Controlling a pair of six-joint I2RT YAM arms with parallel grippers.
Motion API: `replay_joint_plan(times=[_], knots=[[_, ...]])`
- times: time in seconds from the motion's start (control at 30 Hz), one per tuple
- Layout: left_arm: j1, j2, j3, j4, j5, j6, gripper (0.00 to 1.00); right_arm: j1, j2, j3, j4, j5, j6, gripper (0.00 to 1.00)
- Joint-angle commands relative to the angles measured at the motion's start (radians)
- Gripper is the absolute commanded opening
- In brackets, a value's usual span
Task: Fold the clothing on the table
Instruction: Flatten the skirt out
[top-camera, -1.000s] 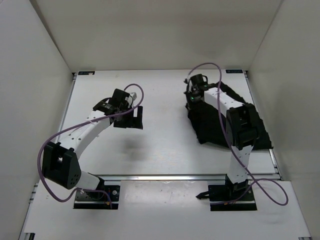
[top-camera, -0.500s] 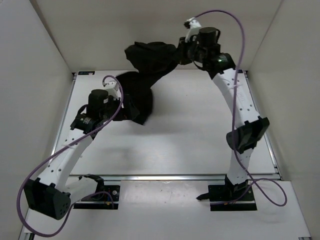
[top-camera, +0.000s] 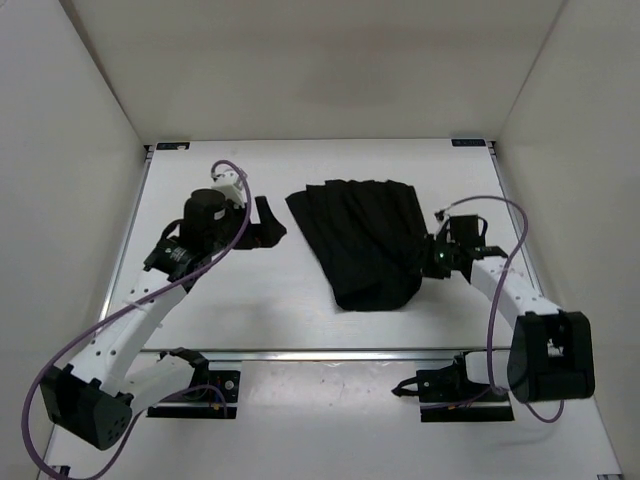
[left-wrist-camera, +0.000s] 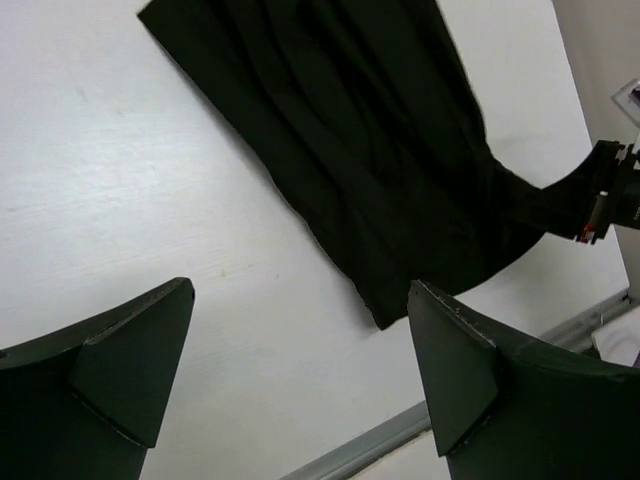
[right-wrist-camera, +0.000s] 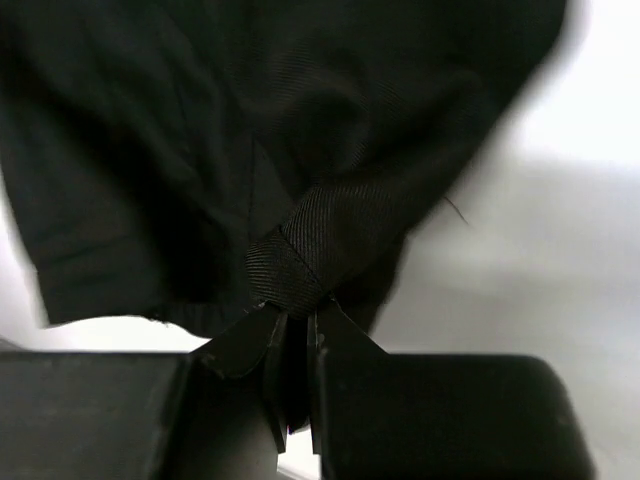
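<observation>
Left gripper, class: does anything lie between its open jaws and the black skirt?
Nothing visible. Only bare white table separates the left gripper from the skirt; the right gripper is shut on its edge.

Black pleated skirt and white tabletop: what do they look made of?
Black pleated skirt: soft woven cloth, matte; a fine ribbed weave shows where the right end effector pinches it, and it lies in folds. White flat tabletop: smooth matte board, maybe laminate; no glare.
</observation>
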Motion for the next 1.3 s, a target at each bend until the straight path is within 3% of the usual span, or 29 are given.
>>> replay_joint_plan(times=[0.0, 0.23, 0.4, 0.57, 0.8, 0.97, 1.1, 1.13, 1.27], knots=[[-0.086, 0.040, -0.049, 0.039, -0.009, -0.047, 0.99, 0.005, -0.161, -0.123, 0.089, -0.043, 0.039, 0.00], [-0.274, 0.233, -0.052, 0.053, -0.001, -0.033, 0.98, 0.005, -0.244, -0.225, 0.131, -0.084, 0.115, 0.00], [-0.337, 0.335, -0.066, 0.061, -0.005, -0.059, 0.98, 0.071, -0.295, -0.269, 0.108, -0.031, 0.132, 0.00], [-0.406, 0.471, 0.001, 0.022, -0.115, -0.061, 0.94, 0.062, -0.327, -0.332, 0.100, -0.067, 0.156, 0.00], [-0.411, 0.578, -0.029, 0.064, -0.120, -0.116, 0.74, 0.007, -0.382, -0.342, 0.053, -0.057, 0.116, 0.00], [-0.382, 0.603, -0.068, 0.107, -0.100, -0.141, 0.50, 0.013, -0.371, -0.334, 0.045, -0.069, 0.118, 0.00], [-0.376, 0.620, -0.065, 0.119, -0.086, -0.150, 0.04, 0.015, -0.356, -0.331, 0.047, -0.063, 0.110, 0.00], [-0.370, 0.623, -0.062, 0.111, -0.084, -0.156, 0.00, 0.002, -0.359, -0.328, 0.042, -0.055, 0.107, 0.00], [-0.327, 0.570, -0.100, 0.110, -0.070, -0.176, 0.00, -0.059, -0.362, -0.311, 0.027, -0.060, 0.093, 0.00]])
